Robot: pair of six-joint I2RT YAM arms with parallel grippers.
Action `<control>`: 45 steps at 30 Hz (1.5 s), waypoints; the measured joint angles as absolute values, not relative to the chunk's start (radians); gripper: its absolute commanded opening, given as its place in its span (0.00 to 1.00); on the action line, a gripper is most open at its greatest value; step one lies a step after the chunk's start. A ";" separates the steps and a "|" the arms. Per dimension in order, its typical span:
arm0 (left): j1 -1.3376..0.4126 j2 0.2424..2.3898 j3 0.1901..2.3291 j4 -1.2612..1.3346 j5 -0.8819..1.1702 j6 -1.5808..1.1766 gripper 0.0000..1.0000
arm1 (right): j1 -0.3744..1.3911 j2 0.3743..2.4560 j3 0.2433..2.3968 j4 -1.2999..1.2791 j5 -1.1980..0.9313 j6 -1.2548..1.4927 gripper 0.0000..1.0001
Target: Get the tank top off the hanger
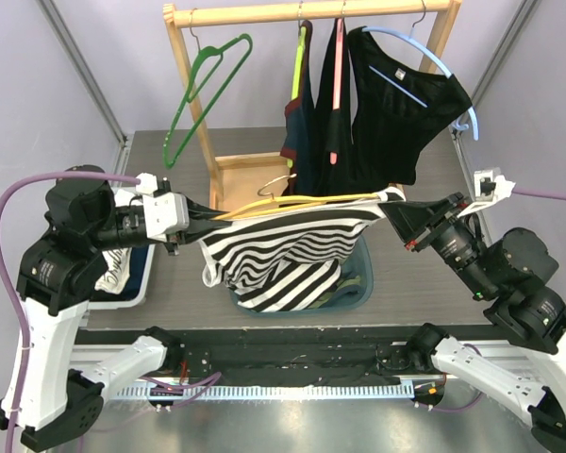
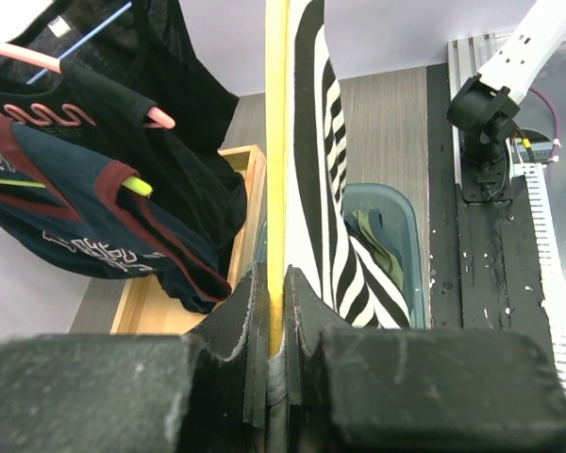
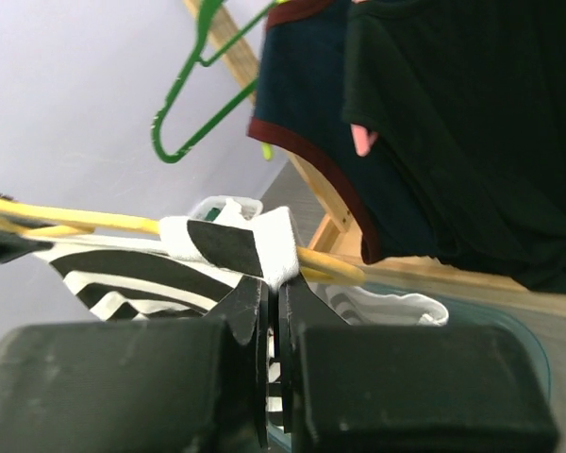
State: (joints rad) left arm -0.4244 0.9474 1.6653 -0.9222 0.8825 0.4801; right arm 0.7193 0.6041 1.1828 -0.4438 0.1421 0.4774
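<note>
A black-and-white striped tank top [image 1: 288,253] hangs on a yellow hanger [image 1: 292,202] held level above a teal bin [image 1: 358,283]. My left gripper [image 1: 210,215] is shut on the hanger's left end; the left wrist view shows the yellow bar [image 2: 276,189] clamped between the jaws with the striped cloth [image 2: 325,208] to its right. My right gripper [image 1: 393,206] is shut on the tank top's right shoulder strap [image 3: 264,245], pinching the white edge where it wraps the hanger [image 3: 94,220].
A wooden rack [image 1: 311,11] behind holds a green hanger [image 1: 203,90] and dark tank tops [image 1: 387,113] on other hangers. A white tray with clothes [image 1: 123,269] lies at the left. The rack's wooden base [image 1: 245,179] sits behind the bin.
</note>
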 measured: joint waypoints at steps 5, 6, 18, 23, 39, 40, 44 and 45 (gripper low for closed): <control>-0.426 0.960 1.662 -0.927 0.883 0.500 0.00 | 0.735 0.587 1.151 -0.463 0.259 0.539 0.01; -0.427 0.961 1.659 -0.927 0.884 0.506 0.00 | 0.740 0.577 1.145 -0.466 0.276 0.550 0.01; -0.438 0.960 1.635 -0.925 0.903 0.562 0.00 | 0.923 0.524 1.164 -0.515 0.491 0.560 0.01; -0.445 0.960 1.633 -0.927 0.913 0.580 0.00 | 1.109 0.477 1.166 -0.589 0.675 0.636 0.01; -0.452 0.966 1.634 -0.950 0.913 0.583 0.00 | 1.282 0.553 1.303 -0.872 0.923 0.822 0.01; -0.452 0.966 1.634 -0.946 0.913 0.584 0.00 | 1.283 0.546 1.303 -0.854 0.918 0.793 0.01; -0.452 0.966 1.638 -0.933 0.916 0.583 0.00 | 1.286 0.537 1.302 -0.803 0.910 0.701 0.01; -0.452 0.966 1.641 -0.934 0.915 0.583 0.00 | 1.286 0.537 1.296 -0.793 0.910 0.682 0.01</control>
State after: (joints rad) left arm -0.4522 0.9665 1.6413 -0.9337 0.9150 0.5827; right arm 1.2861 0.5365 1.2964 -0.7933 0.9096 0.6823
